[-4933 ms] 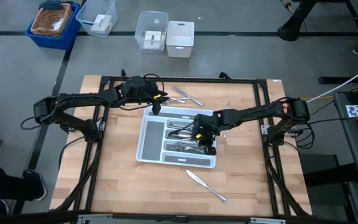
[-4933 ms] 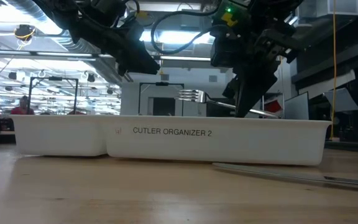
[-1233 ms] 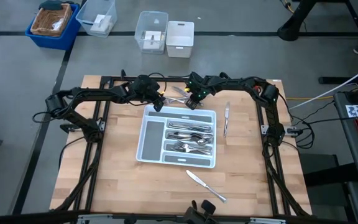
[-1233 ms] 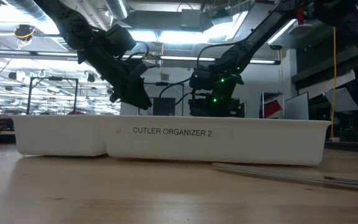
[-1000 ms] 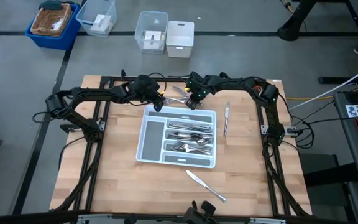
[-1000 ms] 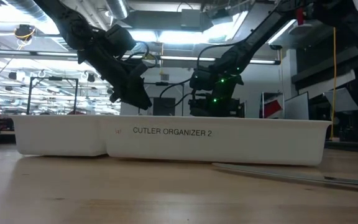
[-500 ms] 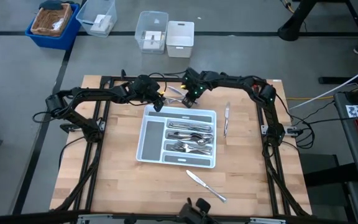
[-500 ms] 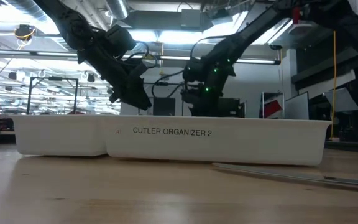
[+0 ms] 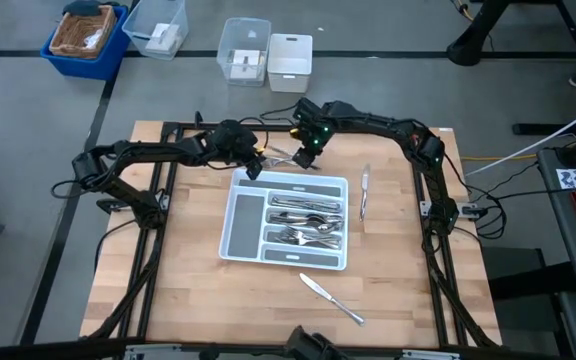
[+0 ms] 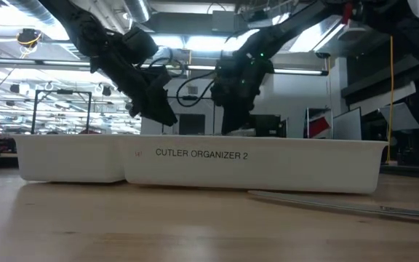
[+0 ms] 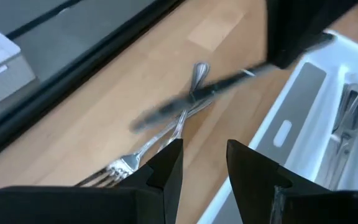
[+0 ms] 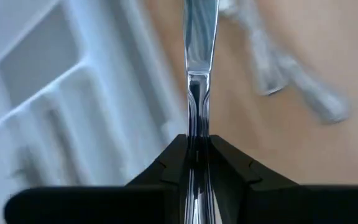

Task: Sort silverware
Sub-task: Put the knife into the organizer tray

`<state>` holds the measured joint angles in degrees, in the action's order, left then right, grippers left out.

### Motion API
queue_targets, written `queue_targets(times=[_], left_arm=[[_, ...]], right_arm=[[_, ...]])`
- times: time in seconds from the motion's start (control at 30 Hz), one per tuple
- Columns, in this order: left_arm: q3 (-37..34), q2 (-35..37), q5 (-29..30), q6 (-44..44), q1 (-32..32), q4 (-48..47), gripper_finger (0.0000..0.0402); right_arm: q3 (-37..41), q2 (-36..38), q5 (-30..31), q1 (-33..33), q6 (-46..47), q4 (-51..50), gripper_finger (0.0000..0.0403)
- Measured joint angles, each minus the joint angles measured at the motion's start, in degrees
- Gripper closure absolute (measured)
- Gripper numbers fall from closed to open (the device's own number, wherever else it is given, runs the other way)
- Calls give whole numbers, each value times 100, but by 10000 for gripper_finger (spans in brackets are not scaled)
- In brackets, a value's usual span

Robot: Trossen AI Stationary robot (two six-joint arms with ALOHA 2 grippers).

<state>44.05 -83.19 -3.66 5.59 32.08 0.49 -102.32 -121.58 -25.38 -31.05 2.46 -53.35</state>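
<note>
My right gripper (image 12: 197,149) hangs over the far side of the table, just beyond the white tray (image 9: 240,222), and is shut on a table knife (image 12: 199,37). In the left wrist view that knife (image 11: 229,84) shows dark and blurred above two forks (image 11: 160,140) lying crossed on the wood. My left gripper (image 11: 204,168) stands open at the tray's far left corner, with nothing between its fingers. More silverware (image 9: 306,207) lies in the tray's compartments. My right gripper pinches the knife's handle (image 12: 197,127) between its two fingers, which come from above and slant down. The knife lies crosswise to the fingers, blade ahead. It is lifted clear of the table, above the forks.
A knife (image 9: 364,190) lies on the wood right of the tray, and another (image 9: 330,298) lies near the front edge, also seen low (image 10: 340,205). Clear bins (image 9: 245,52) and a blue basket (image 9: 86,35) stand on the floor beyond the table.
My right gripper has moved from over the tray to beyond it and lifted the knife up off the forks. The forks have stayed on the table.
</note>
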Motion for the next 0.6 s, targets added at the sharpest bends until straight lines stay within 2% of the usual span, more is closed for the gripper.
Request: queue_targets(times=[0.1, 0.27, 0.43, 0.6], left_arm=[[1, 190, -7, 0, 0, -16, 288], [0, 665, -28, 48, -11, -48, 288], [0, 1131, -39, 43, -9, -200, 288], [1, 1331, -37, 43, -9, -194, 288]], right_arm=[[-116, 7, -319, 83, -156, -479, 343], [-128, 8, -271, 372, -504, -1397, 343], [-116, 11, -267, 838, -816, -1888, 349], [-116, 13, 166, 1334, -1008, -1881, 360]])
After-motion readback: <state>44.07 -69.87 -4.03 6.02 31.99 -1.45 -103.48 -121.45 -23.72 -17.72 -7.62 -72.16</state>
